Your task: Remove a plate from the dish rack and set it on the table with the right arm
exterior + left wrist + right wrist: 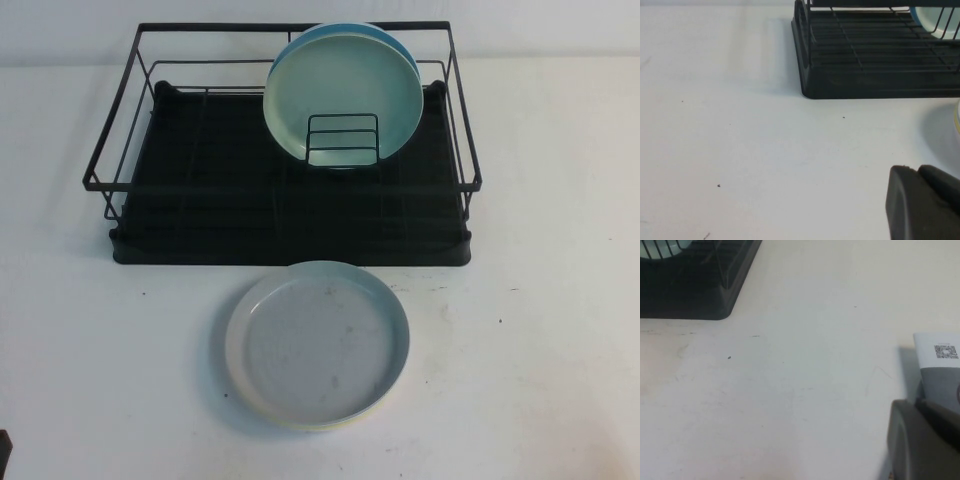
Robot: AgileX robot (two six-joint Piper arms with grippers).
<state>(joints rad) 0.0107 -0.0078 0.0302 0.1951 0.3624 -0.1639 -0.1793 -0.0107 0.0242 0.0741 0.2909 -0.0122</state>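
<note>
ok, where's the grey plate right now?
In the high view the grey plate lies flat on the white table, centre, just in front of the black dish rack; neither hand is near it.

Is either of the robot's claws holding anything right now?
No. The right gripper is shut on nothing above the table, by a grey-and-white packet; the left gripper holds nothing either. The grey plate lies free.

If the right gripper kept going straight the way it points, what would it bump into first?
Perhaps the grey-and-white packet close by. The right gripper, shut and low over the table, points across the white surface. The dish rack sits off to one side of that line, though depth is hard to judge.
</note>
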